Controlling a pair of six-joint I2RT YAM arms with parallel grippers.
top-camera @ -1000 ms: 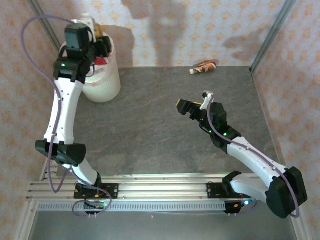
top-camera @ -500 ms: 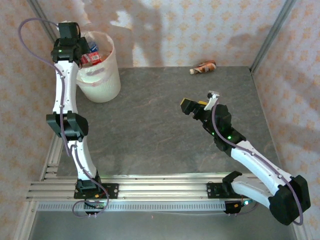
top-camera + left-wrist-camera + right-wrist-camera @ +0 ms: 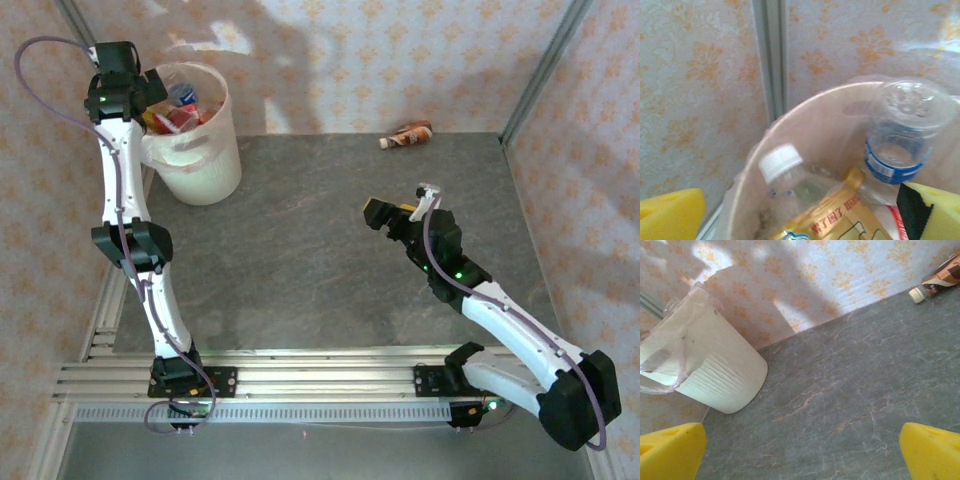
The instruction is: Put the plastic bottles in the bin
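The bin (image 3: 208, 172) stands at the table's far left, an off-white bucket holding several plastic bottles (image 3: 178, 108). My left gripper (image 3: 128, 88) hovers at its far-left rim, open and holding nothing. In the left wrist view the left gripper (image 3: 802, 220) looks down into the bin (image 3: 805, 104) at a white-capped bottle (image 3: 782, 164), an orange-labelled one (image 3: 842, 216) and a blue-labelled one (image 3: 901, 150). Another bottle (image 3: 408, 133) lies on its side at the table's back edge. My right gripper (image 3: 400, 205) hangs open over mid-table, well short of that bottle (image 3: 940, 276).
Patterned walls close off the back and sides, with metal posts (image 3: 540, 70) at the corners. The grey stone-look tabletop (image 3: 300, 250) stretches between the bin (image 3: 722, 372) and the right gripper (image 3: 802, 455). The aluminium base rail (image 3: 320, 375) runs along the near edge.
My left arm has swung back and left from above the bin's mouth to its far-left rim, and its jaws have opened. The right arm has crept slightly right.
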